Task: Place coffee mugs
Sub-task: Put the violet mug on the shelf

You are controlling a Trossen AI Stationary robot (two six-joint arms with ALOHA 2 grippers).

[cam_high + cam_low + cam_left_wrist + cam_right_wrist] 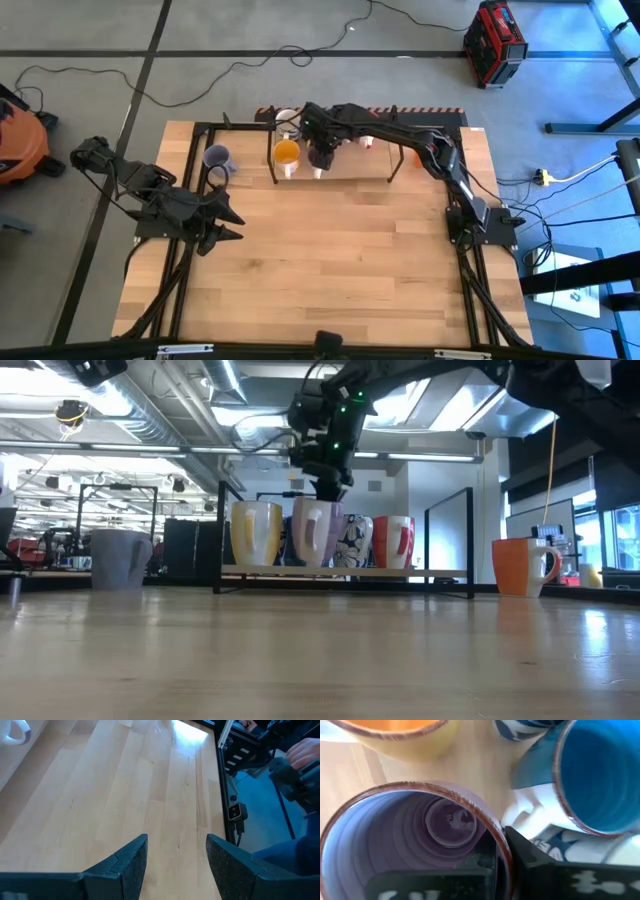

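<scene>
Mugs stand in a row on a low black rack (345, 572) near the far edge of the tabletop (320, 260). The right gripper (320, 155) is directly above the purple mug (316, 533), and its fingers are clamped on that mug's rim, one finger (540, 865) outside the wall and the other inside, as the right wrist view shows. The purple mug stands upright on the rack. Just beside it on one side stands the yellow mug (255, 533); on the other side come a white patterned mug (352, 542) and then the red mug (394, 541). In the right wrist view a blue mug (600, 775) sits close to the purple mug.

An orange mug (522, 566) stands on the tabletop off the end of the rack, toward the far right corner. A grey mug (217, 159) stands on the tabletop off the other end, toward the far left corner.

The left gripper (228, 222) rests near the left edge of the tabletop, fingers (125, 865) apart and holding nothing.
</scene>
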